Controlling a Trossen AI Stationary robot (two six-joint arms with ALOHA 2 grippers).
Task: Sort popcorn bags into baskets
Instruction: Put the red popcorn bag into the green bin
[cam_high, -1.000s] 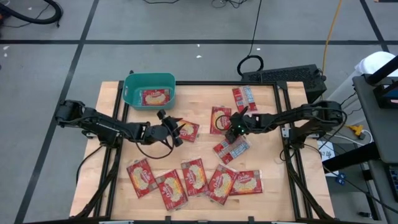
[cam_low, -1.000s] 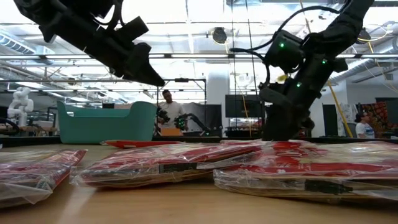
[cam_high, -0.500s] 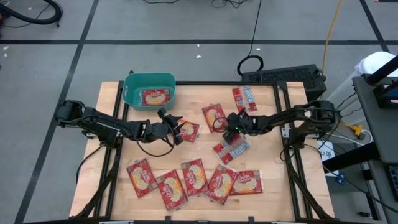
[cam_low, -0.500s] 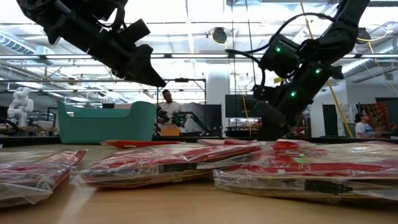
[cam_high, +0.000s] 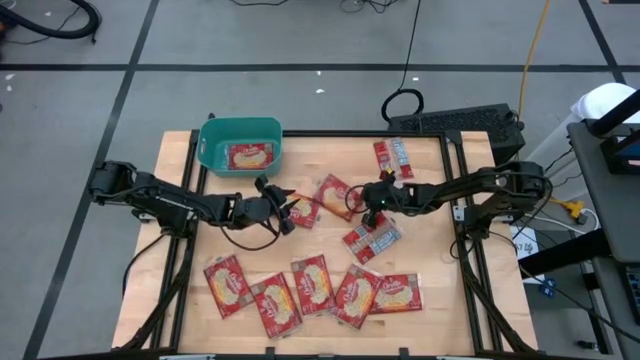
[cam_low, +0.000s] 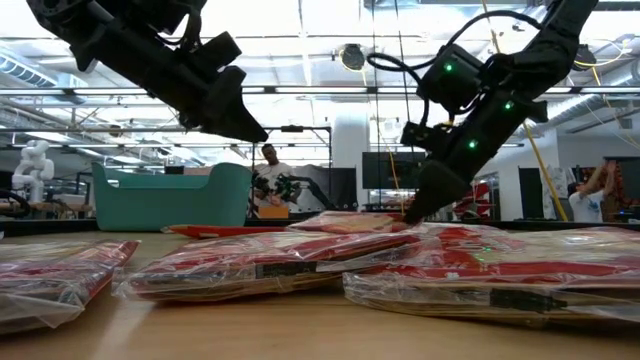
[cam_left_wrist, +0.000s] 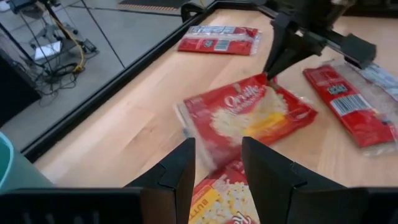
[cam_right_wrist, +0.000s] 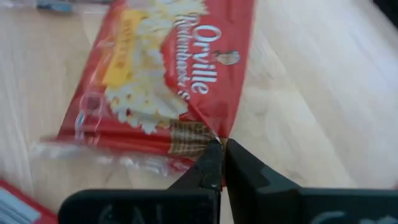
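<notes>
The right gripper (cam_high: 357, 201), reaching low toward the teal basket (cam_high: 239, 142), was clamped on a popcorn bag's (cam_high: 333, 193) corner at table centre. The left gripper (cam_high: 283, 206) hovered between them, part-open, empty.

Overhead, table-level, two close wrist views.
</notes>
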